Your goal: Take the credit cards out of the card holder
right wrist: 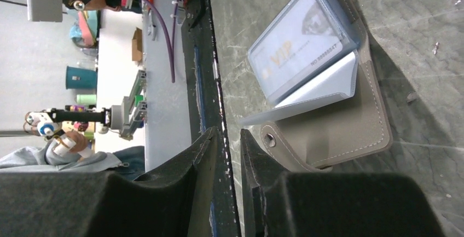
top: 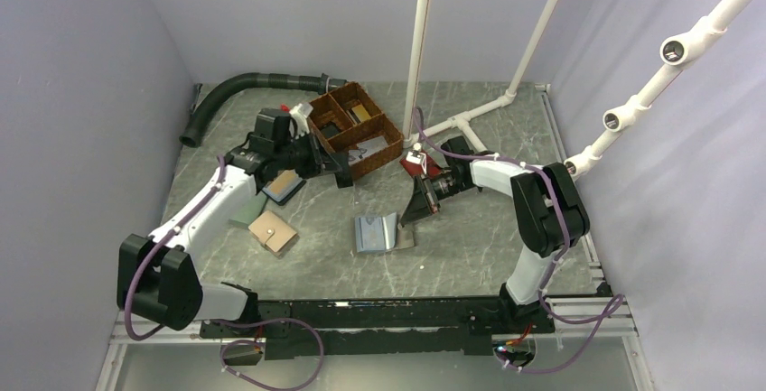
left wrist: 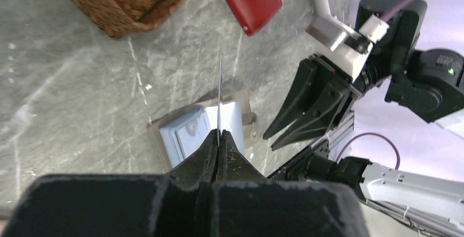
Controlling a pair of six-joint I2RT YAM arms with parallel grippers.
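Observation:
The card holder lies open on the table, taupe outside and light blue inside. A pale card marked VIP sits in its clear slot. My left gripper is shut on another thin credit card, seen edge-on and held in the air above the holder, near the basket in the top view. My right gripper stands slightly open with nothing between its fingers, low at the holder's right edge beside the snap tab.
A wicker basket with small items stands at the back. A red wallet lies behind my right gripper. A tan wallet and a blue wallet with a tan panel lie on the left. A black hose and white pipes run along the back.

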